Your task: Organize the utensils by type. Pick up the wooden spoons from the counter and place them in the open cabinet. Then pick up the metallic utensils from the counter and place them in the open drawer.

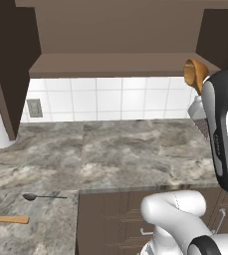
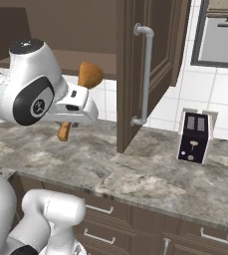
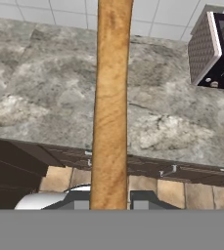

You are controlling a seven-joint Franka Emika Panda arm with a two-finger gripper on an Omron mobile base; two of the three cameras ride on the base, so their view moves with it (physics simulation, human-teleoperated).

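Claw: the claw [image 3: 111, 204] is closed on a wooden spoon [image 3: 111, 102], with one dark tip on each side of the handle.

Held spoon: it is up in the air — its round bowl [image 1: 195, 72] shows in the left base view, just at the right end of the open cabinet's shelf [image 1: 115, 64]. In the right base view the bowl sticks up above the hand and the handle end pokes out below it.

Open cabinet: dark brown, up on the wall, with one wide shelf and a brown back. Its door [image 2: 148, 69] stands open, with a long grey handle [image 2: 145, 74].

Surface: the grey-brown stone surface [image 1: 115, 149] lies below the cabinet.

Other spoon: a second wooden spoon [image 1: 7, 218] lies flat at the front left of the surface. Just its handle shows at the edge of the picture.

Dark utensil: a very thin dark utensil [image 1: 43, 196] lies just behind that handle — near it, not touching.

Toaster: a dark toaster [image 2: 194, 137] stands on the surface near the tiled wall, to the right of the open door.

Lower drawers: dark brown fronts with grey handles [image 2: 100, 209] run under the edge of the surface.
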